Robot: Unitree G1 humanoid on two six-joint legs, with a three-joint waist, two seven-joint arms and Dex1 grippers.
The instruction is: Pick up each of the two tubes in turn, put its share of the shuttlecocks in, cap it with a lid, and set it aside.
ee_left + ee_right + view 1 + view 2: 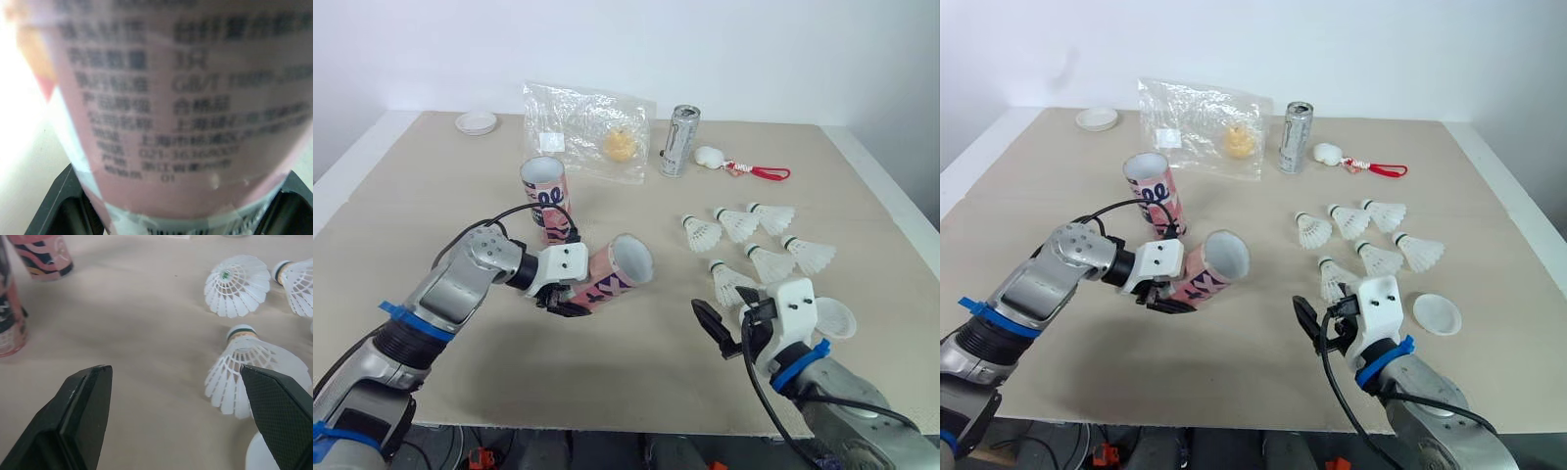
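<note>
Fingers of the left gripper (570, 302) are seen, in the head view, clamped on a tilted pink tube (619, 268). The right gripper (724, 315) is spread open, with shuttlecocks (769, 262) just beyond its tips.

In the left wrist view, the tube's printed wall is pinned between both fingers.

In the right wrist view, the nearest shuttlecock (247, 369) is seen just inside one spread finger, and a second tube (41, 254) stands well ahead.

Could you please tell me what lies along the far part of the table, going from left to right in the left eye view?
white lid → clear plastic bag → silver can → white charm → red strap
</note>
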